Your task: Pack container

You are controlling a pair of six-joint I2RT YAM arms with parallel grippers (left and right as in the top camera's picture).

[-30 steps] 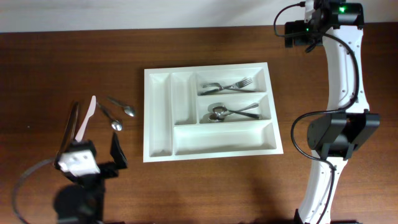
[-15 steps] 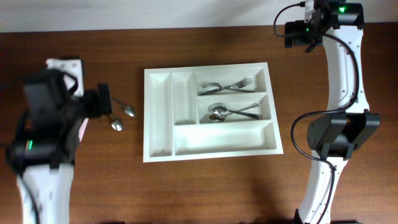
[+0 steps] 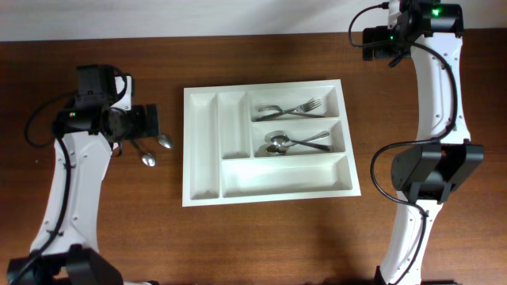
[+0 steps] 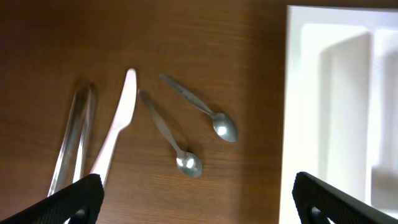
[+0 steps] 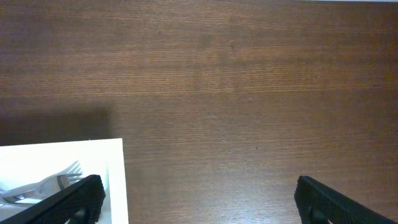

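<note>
The left fingers [image 4: 78, 199] are held wide over loose spoons [image 4: 188, 163] near the container [image 3: 188, 158]. The right fingers [image 5: 79, 196] are spread wide too, over open bench [image 5: 249, 93] past its corner.

Left gripper [image 4: 198, 200] and right gripper [image 5: 199, 200] spread wide

White curved shells joined by black joint housings form the right arm [image 3: 434, 79] and left arm [image 3: 65, 182]. Green lights glow at the right arm's 12 o'clock end; thin black cables run along both. The left gripper [image 4: 199, 199] is black
</note>
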